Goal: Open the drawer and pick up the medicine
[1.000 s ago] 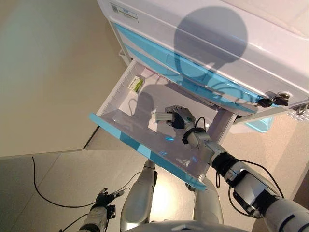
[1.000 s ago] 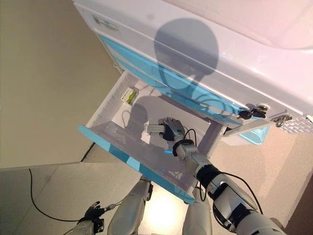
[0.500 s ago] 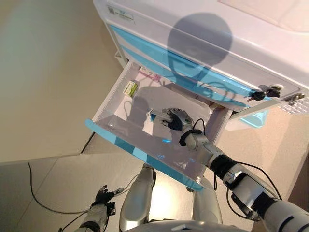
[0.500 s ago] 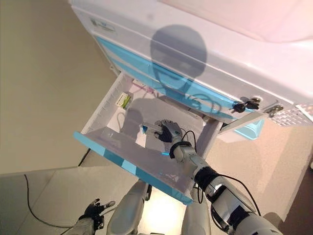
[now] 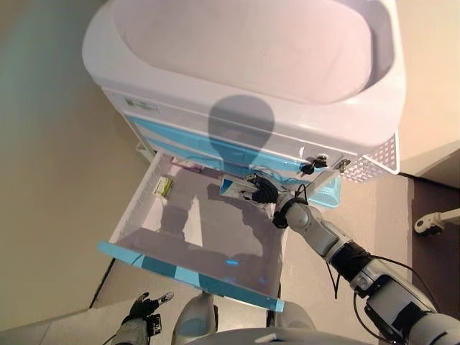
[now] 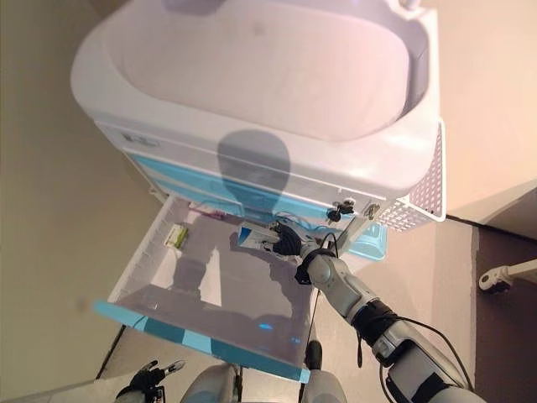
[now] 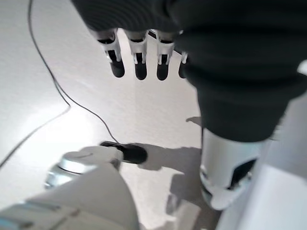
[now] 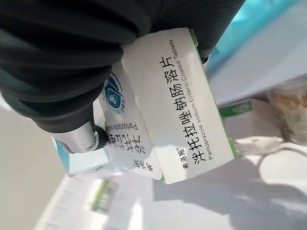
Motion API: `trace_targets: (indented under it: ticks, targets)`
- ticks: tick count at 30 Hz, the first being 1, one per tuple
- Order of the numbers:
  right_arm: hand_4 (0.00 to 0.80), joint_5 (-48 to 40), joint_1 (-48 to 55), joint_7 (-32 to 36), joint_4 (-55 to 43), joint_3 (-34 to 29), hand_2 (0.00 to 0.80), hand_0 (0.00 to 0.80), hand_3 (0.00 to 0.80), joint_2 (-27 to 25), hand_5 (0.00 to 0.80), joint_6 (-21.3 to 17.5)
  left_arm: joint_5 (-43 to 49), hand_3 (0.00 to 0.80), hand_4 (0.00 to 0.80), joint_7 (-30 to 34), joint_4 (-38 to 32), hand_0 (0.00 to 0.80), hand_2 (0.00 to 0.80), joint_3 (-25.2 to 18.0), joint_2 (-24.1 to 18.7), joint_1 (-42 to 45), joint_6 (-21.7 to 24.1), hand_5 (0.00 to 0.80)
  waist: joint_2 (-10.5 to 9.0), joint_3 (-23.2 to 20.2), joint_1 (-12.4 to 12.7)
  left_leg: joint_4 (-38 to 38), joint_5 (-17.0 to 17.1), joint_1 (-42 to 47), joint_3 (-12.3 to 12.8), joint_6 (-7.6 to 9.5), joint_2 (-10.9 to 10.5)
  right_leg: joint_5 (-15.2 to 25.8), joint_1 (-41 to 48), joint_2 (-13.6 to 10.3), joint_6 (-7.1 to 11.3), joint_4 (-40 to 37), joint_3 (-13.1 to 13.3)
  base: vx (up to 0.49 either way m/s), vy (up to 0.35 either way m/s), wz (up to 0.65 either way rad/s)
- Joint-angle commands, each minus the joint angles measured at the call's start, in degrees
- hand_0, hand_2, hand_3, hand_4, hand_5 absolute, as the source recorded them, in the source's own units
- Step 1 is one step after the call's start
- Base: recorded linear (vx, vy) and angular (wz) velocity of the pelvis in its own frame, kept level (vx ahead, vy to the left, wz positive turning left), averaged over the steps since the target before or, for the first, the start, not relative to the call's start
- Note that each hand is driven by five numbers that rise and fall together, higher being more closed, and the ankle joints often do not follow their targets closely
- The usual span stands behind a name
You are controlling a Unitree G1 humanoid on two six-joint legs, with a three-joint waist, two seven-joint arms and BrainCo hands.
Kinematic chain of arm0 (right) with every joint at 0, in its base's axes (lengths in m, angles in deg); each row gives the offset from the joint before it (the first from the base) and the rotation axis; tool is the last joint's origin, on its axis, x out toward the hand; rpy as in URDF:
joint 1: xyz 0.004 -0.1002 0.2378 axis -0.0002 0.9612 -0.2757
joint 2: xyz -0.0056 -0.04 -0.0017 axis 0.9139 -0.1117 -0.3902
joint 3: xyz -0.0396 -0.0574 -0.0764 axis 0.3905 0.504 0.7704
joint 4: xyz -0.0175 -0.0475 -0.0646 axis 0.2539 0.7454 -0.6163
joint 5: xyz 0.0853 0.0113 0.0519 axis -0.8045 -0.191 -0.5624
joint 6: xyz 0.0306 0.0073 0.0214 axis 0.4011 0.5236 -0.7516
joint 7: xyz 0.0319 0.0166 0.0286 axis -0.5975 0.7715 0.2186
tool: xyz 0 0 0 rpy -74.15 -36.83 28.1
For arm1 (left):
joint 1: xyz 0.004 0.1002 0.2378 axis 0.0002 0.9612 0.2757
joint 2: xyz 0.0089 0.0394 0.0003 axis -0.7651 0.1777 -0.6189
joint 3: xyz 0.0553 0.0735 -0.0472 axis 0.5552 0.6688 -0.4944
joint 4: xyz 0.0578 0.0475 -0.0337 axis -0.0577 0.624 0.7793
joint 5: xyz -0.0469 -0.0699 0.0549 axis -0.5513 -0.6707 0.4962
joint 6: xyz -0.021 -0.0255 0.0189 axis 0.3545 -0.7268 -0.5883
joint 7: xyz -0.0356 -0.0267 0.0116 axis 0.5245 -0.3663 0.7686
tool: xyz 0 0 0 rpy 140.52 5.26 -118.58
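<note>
One white flat medicine box (image 8: 177, 105) pinched in right hand (image 5: 264, 191), raised above open blue-fronted white drawer (image 5: 188, 277) to clear its walls. Left hand (image 7: 139, 60) hangs idle near floor, fingers straight.

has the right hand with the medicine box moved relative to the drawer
Yes: the right hand, holding the medicine box, moved from mid-drawer toward its back, by the cabinet front.
</note>
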Motion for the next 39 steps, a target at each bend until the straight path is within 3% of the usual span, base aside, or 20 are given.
trace_targets:
  ticks: [1,7,9,11,13,14,17,23,30,33,34,39]
  targets:
    - [0.800,-4.3,-4.5,5.3,-6.5,-1.2,0.800,0.800,0.800,-1.1,0.800,-1.8,2.1,0.000,0.000,2.2,2.7,0.000,0.000,-1.9,-2.9,1.4,-0.9,0.000,-1.66,-2.8,-0.1,2.5,-4.9,0.9,1.7,1.30,-2.4,1.1,-0.4,1.3,1.41,0.0,0.5,0.092,-0.060,-0.26]
    - [0.800,-14.6,-9.3,14.2,-15.0,0.7,0.800,0.800,0.800,-6.4,0.800,0.4,1.4,0.000,0.000,3.6,3.5,0.000,0.000,-3.8,-3.4,1.5,-1.7,0.000,-2.72,-5.9,-0.4,0.9,-5.1,5.1,4.2,0.57,-1.0,1.1,3.1,2.6,1.26,-1.9,1.6,0.073,-0.054,-0.30]
    - [0.800,-24.5,-13.2,18.2,-20.0,2.8,0.800,0.800,0.800,-10.7,0.800,2.4,1.2,0.000,0.000,4.6,4.0,0.000,0.000,-3.8,-3.6,1.7,-1.9,0.000,-3.24,-7.3,-0.9,0.2,-4.9,6.4,4.5,0.25,-0.7,0.8,4.3,3.0,1.16,-2.3,1.4,0.068,-0.038,-0.23]
    - [0.800,-28.8,-15.3,19.8,-21.7,3.9,0.800,0.800,0.800,-12.9,0.800,3.2,1.2,0.000,0.000,4.9,4.1,0.000,0.000,-3.6,-3.5,1.7,-1.9,0.000,-3.43,-7.7,-1.1,-0.1,-4.9,6.9,4.6,0.11,-0.5,0.7,4.7,3.1,1.09,-2.5,1.4,0.028,-0.018,-0.04]
    - [0.800,-39.7,-19.4,21.1,-24.9,6.0,0.800,0.800,0.800,-18.5,0.800,4.1,0.9,0.000,0.000,5.8,4.3,0.000,0.000,-3.1,-3.3,2.1,-1.8,0.000,-3.96,-8.7,-1.3,-0.3,-5.0,7.7,4.8,-0.03,-0.2,0.5,5.5,3.3,0.94,-2.8,1.2,0.054,-0.034,-0.02]
    - [0.800,-39.8,-19.4,21.0,-25.0,6.0,0.800,0.800,0.800,-18.6,0.800,4.2,0.9,0.000,0.000,5.8,4.3,0.000,0.000,-3.1,-3.3,2.1,-1.8,0.000,-3.91,-8.7,-1.2,-0.4,-5.0,7.7,4.8,-0.03,-0.2,0.5,5.5,3.4,0.93,-2.8,1.2,0.057,-0.033,-0.02]
    - [0.800,-52.0,-23.6,20.6,-27.0,8.6,0.800,0.800,0.800,-24.1,0.800,3.6,0.9,0.000,0.000,6.3,4.5,0.000,0.000,-2.1,-2.8,2.6,-1.6,0.000,-4.59,-9.8,-1.3,-0.6,-5.0,8.5,5.0,-0.26,0.0,0.5,6.4,3.6,0.86,-3.3,1.0,0.015,-0.009,-0.01]
    - [0.800,-64.0,-29.0,19.4,-27.0,11.6,0.800,0.800,0.800,-29.4,0.800,1.2,1.3,0.000,0.000,6.3,5.1,0.000,0.000,-0.7,-2.5,3.2,-1.6,0.000,-5.21,-10.8,-1.2,-0.9,-5.0,8.9,5.0,-0.47,0.2,0.3,6.9,3.8,0.86,-3.6,0.5,0.011,-0.005,0.00]
    - [0.800,-67.1,-38.5,15.1,-20.9,12.3,0.800,0.800,0.800,-35.5,0.800,-3.3,1.1,0.000,0.000,6.2,5.7,0.000,0.000,0.8,-2.7,4.3,-1.4,0.000,-5.80,-11.6,-1.1,-1.3,-4.9,9.1,4.7,-0.77,0.4,0.1,7.3,3.8,1.04,-3.8,-0.1,0.000,0.000,0.00]
    - [0.800,-65.7,-41.8,11.8,-13.1,11.3,0.800,0.800,0.800,-35.4,0.800,-4.3,0.6,0.000,0.000,5.8,5.7,0.000,0.000,1.5,-3.0,4.7,-1.2,0.000,-6.02,-11.6,-0.9,-1.4,-4.8,8.9,4.3,-0.77,0.3,0.1,7.4,3.8,1.02,-3.8,-0.5,0.000,0.000,0.00]
    - [0.800,-63.9,-43.1,9.1,-6.4,10.4,0.800,0.800,0.800,-34.1,0.800,-4.4,-0.1,0.000,0.000,5.7,6.0,0.000,0.000,2.1,-3.2,5.0,-1.2,0.000,-6.22,-11.3,-0.6,-1.3,-4.8,8.7,3.9,-0.74,0.3,0.1,7.3,3.7,0.98,-3.7,-0.8,0.000,0.005,0.04]
    - [0.800,-59.8,-45.9,5.2,4.2,8.4,0.800,0.800,0.800,-31.0,0.800,-4.1,-1.4,0.000,0.000,5.3,6.9,0.000,0.000,2.7,-3.6,5.3,-1.5,0.000,-6.46,-10.7,-0.1,-1.2,-4.7,8.2,3.0,-0.66,0.2,-0.2,7.3,3.6,0.84,-3.4,-1.4,0.003,0.002,0.13]
